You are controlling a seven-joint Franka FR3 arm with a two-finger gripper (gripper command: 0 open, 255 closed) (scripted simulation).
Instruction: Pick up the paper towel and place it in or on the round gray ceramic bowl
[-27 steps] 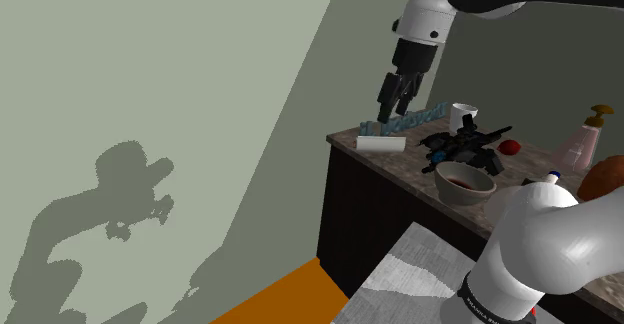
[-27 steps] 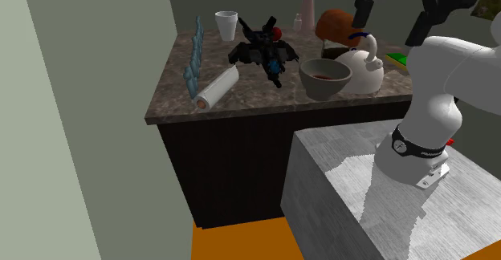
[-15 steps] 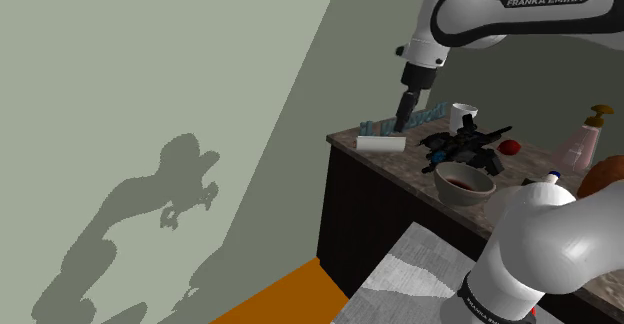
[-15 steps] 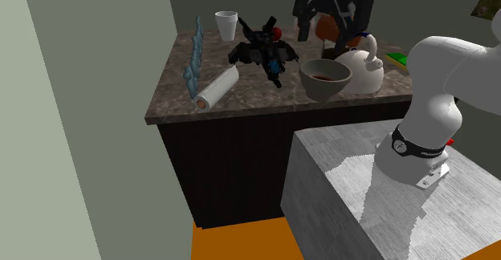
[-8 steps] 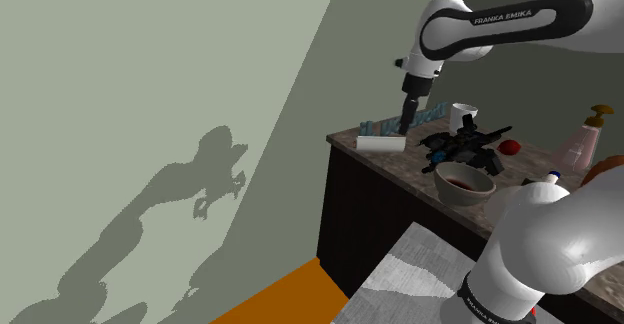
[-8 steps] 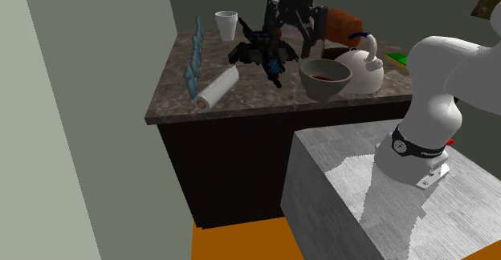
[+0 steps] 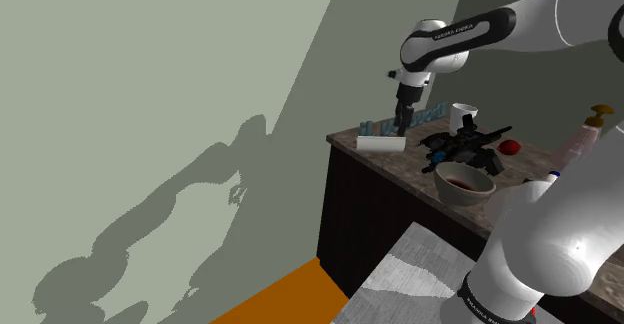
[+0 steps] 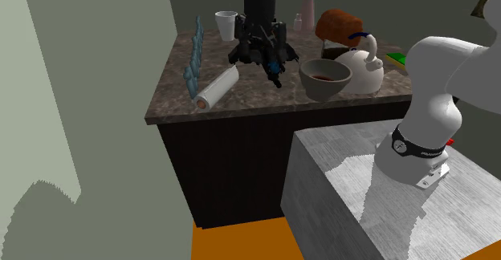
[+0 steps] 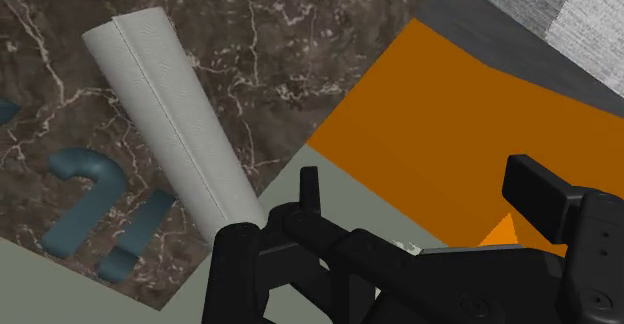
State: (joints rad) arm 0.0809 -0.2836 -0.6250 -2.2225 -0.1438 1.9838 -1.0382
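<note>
1. At the shoulder view's left end of the table, the paper towel is seen lying on its side. It is a pale roll close to the table's edge, with a row of blue shapes just behind it.
2. The pincer is held up off to one side of the roll, its fingers spread wide and nothing gripped. In the wrist view the roll is set off to one side of the fingers, not between them.
3. If the pincer were moved across too low, the roll could be struck or shoved sideways by one finger. Being round and near the edge, it could be sent rolling off onto the orange floor. The blue shapes could also be knocked if the fingers are opened towards them.
4. Further right, a white cup stands well back and a tangle of black clutter is found partly between roll and goal. A low carry could be snagged there.
5. The grey bowl, dark red inside, is placed well apart from the roll. The roll is judged longer than the bowl is wide, so it could be tipped out if released off-centre.
</note>
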